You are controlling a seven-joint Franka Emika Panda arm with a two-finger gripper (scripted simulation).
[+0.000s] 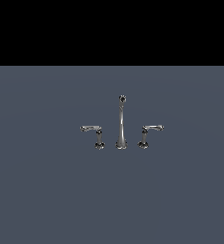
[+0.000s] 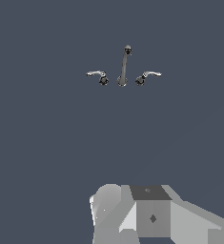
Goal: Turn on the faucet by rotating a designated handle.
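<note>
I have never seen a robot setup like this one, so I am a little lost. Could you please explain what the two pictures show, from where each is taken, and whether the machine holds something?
Both pictures are simulator renders of one moment. The exterior view comes from a camera off the arm. It shows a small chrome faucet standing on a plain grey surface: a tall slim spout in the middle and a short lever on each side. The handle to be turned is the lever on the exterior view's left; the other lever mirrors it.

The wrist view comes from a camera on the robot's wrist. The pale grey blocky shape at its edge is part of the robot itself. The faucet appears far from it, so nothing is touched or held. The fingers of the hand are not clearly visible, so I cannot tell whether it is open.
</note>
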